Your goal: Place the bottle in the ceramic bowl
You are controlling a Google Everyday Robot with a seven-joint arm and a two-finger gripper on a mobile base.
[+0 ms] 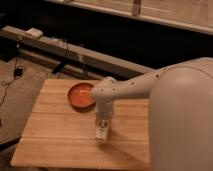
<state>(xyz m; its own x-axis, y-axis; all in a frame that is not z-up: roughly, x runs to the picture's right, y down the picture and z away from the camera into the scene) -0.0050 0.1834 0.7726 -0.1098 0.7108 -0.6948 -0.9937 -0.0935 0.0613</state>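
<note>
The ceramic bowl (81, 95) is orange-red, shallow and empty, at the back middle of the wooden table (55, 135). The bottle (102, 132) is small and cream-white with a printed label. It stands on the table in front of and a little right of the bowl. My gripper (103, 121) points down right over the bottle's top, at the end of the white arm (135, 87) that reaches in from the right. The bottle's cap is hidden by the gripper.
The robot's big white body (182, 120) fills the right side and covers the table's right end. Behind the table a long low beam (75, 52) runs across the floor, with cables (15, 75) at the left.
</note>
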